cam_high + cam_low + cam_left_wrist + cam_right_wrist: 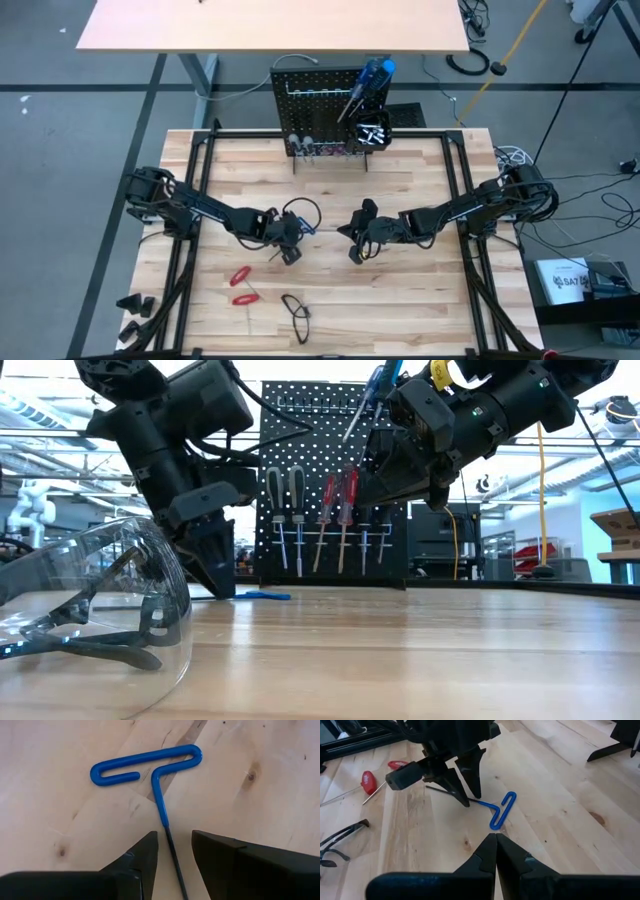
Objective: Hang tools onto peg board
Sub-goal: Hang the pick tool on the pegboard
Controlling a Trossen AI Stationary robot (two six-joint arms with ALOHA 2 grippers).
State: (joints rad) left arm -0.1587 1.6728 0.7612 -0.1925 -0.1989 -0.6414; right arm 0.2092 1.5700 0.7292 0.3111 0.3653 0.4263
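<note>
One blue T-handle key (150,767) lies flat on the table centre, its thin shaft running between the parted fingers of the left gripper (174,851), not yet grasped. Right gripper (495,851) hovers near, clenched and empty.

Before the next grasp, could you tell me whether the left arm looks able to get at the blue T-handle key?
Probably yes: the left tool is open, straddling the blue T-handle key by its shaft, nothing between them.
</note>
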